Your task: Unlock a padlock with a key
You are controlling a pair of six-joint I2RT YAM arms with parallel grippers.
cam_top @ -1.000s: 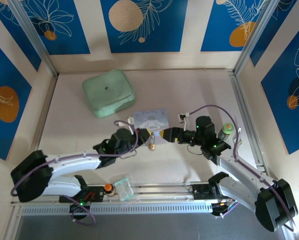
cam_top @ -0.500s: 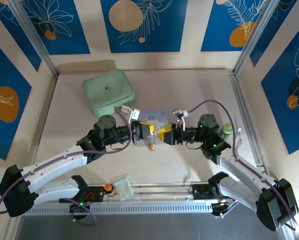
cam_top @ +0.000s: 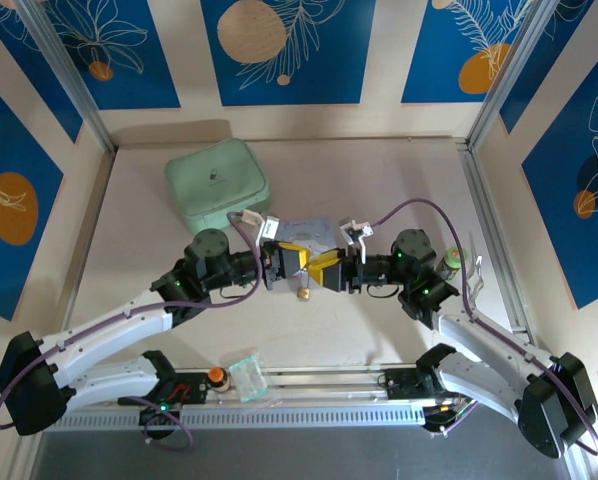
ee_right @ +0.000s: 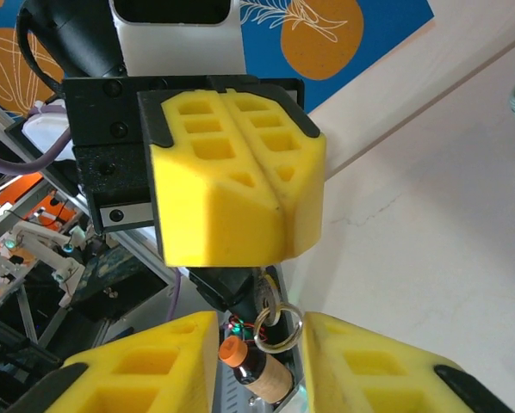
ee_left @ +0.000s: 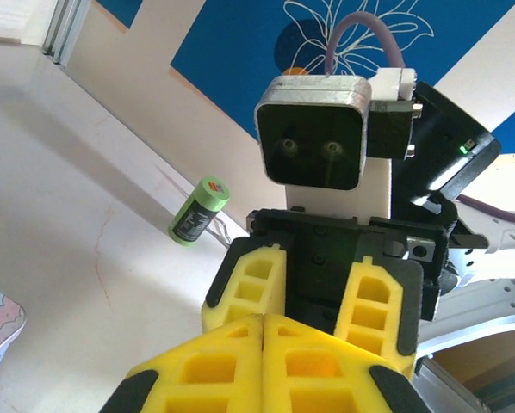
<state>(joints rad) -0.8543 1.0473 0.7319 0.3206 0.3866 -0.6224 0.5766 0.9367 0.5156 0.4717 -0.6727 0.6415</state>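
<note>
Two arms meet tip to tip over the table, off the near right side of the mint-green case.

Left gripper: yellow jaws pressed flat together, with no gap along the seam. Cannot tell whether anything is pinched between them.

Right gripper: jaws partly open with a narrow gap, facing the left gripper's tip head-on.

Padlock: small brass body lying on the table, just on the near side of where the two grippers meet and a little farther from the green case than they are. In the right wrist view a key on a silver ring sits low between the right gripper's own jaws. Cannot tell whether they touch it.

Green bottle: on the table well to the right of the case, beyond the right arm.
</note>
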